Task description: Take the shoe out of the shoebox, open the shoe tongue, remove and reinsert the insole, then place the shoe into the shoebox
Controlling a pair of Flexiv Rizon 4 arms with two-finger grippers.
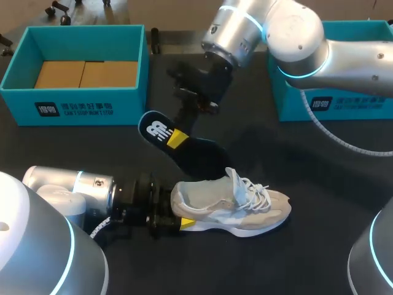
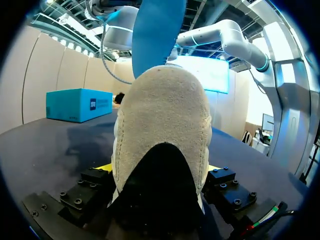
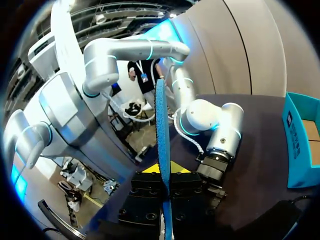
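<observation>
Left jaws clamped the sneaker heel, right jaws clamped the lifted-out insole; reinsertion appeared due, needing toe-first alignment.

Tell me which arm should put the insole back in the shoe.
Right: the right gripper is shut on the insole, held over the shoe, while the left gripper clamps that shoe's heel.
</observation>
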